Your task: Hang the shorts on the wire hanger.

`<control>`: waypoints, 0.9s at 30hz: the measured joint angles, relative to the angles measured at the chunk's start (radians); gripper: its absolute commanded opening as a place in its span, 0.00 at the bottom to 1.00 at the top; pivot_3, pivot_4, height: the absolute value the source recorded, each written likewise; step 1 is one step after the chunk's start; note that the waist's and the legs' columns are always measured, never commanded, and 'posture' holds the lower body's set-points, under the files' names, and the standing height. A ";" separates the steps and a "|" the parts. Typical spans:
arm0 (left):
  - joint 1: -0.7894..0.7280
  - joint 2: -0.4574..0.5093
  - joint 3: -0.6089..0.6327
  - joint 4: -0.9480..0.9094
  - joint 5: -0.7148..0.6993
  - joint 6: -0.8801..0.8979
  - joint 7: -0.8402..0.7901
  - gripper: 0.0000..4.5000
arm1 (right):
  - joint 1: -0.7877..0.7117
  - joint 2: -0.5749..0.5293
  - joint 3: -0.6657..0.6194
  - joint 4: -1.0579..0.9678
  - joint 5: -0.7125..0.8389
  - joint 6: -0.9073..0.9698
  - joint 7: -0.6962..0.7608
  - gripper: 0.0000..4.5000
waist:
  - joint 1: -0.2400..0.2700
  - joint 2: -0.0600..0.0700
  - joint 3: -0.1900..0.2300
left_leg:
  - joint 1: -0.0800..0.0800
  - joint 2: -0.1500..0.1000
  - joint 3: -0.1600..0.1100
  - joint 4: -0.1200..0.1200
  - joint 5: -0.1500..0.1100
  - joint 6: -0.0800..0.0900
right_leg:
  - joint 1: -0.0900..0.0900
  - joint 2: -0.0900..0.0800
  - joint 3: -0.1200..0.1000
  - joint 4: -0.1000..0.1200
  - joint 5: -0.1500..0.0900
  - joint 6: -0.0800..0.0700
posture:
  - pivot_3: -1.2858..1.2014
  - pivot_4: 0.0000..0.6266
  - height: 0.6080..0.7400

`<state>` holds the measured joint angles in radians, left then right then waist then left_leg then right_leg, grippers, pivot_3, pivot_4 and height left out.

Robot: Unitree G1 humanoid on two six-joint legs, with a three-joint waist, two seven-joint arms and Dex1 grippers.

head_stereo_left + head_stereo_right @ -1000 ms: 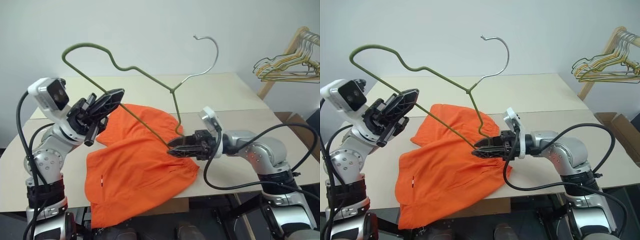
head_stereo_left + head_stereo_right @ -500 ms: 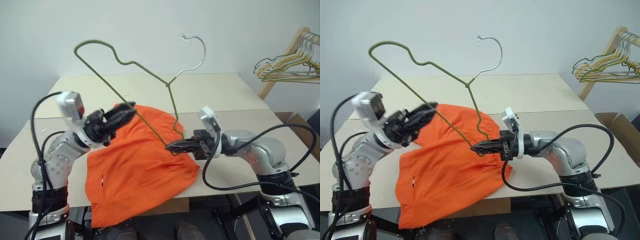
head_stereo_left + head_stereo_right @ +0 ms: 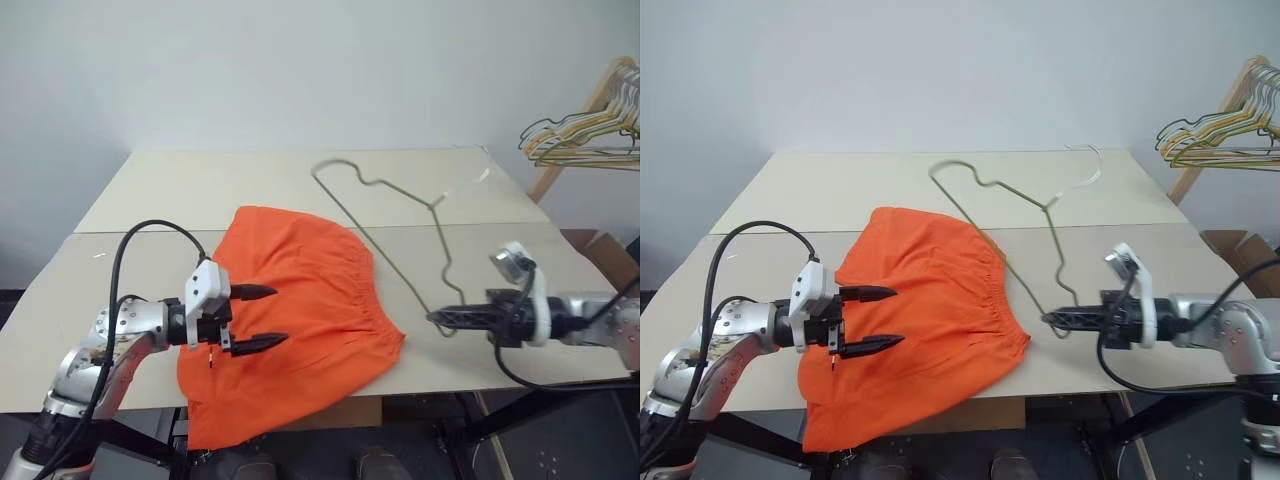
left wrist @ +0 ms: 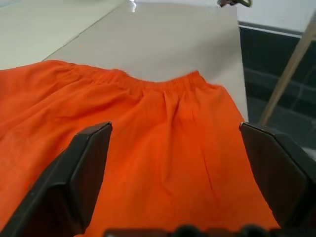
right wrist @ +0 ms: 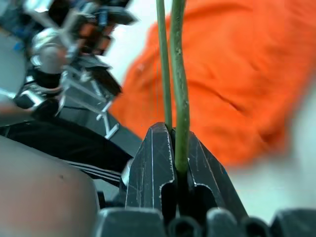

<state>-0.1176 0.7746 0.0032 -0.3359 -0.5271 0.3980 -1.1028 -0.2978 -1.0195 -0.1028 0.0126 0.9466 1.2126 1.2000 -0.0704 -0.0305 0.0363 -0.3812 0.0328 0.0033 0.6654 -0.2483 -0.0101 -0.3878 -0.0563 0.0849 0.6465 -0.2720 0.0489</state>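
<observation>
The orange shorts (image 3: 310, 290) lie flat on the table, with one leg hanging over the front edge. My left gripper (image 3: 276, 316) hovers open just above their left part, both fingers over the fabric (image 4: 168, 148), holding nothing. To the right of the shorts, my right gripper (image 3: 440, 318) is shut on a corner of the grey-green wire hanger (image 3: 432, 204). The wire (image 5: 180, 98) runs up out of the closed jaws. The hanger leans low over the table behind the shorts, its hook toward the far right.
The beige table (image 3: 200, 185) has a seam running across its middle. A wooden rack with a bunch of yellowish and dark wire hangers (image 3: 580, 140) stands at the far right. A cardboard box (image 3: 1240, 255) sits beside the table's right edge.
My left gripper let go of the hanger, opened and sank to the shorts. My right gripper closed on the hanger and carried it right, off the shorts; it tipped down low.
</observation>
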 measured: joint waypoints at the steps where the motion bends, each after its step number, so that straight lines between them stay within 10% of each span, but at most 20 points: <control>1: 0.000 0.001 -0.003 -0.007 0.008 -0.007 -0.009 1.00 | 0.000 -0.032 0.020 0.056 -0.023 0.011 0.024 0.00 | -0.001 0.000 0.000 | 0.000 0.000 0.000 0.000 0.000 0.000 | 0.000 0.000 0.001 0.000 0.000 0.000 | 0.49 0.00 1.00; 11: 0.001 -0.001 -0.047 -0.023 0.055 -0.023 -0.012 1.00 | -0.109 -0.133 0.418 0.430 -0.305 0.027 0.263 0.00 | 0.000 0.002 0.001 | 0.000 0.000 0.002 0.000 0.000 0.000 | -0.001 0.000 0.002 0.000 0.000 0.000 | 0.49 0.00 1.00; 27: 0.036 0.003 -0.049 -0.043 0.056 -0.023 -0.004 1.00 | -0.146 -0.089 0.451 0.485 -0.326 -0.025 0.351 0.00 | 0.002 0.004 0.001 | 0.000 0.000 0.002 0.000 0.000 0.000 | 0.000 0.000 0.002 0.000 0.000 0.000 | 0.50 0.00 1.00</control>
<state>-0.0819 0.7779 -0.0458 -0.3794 -0.4707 0.3755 -1.1072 -0.4436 -1.1085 0.3483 0.4973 0.6207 1.1874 1.5511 -0.0680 -0.0267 0.0369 -0.3808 0.0327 0.0052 0.6656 -0.2483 -0.0100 -0.3880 -0.0559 0.0872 0.6465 -0.2718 0.0494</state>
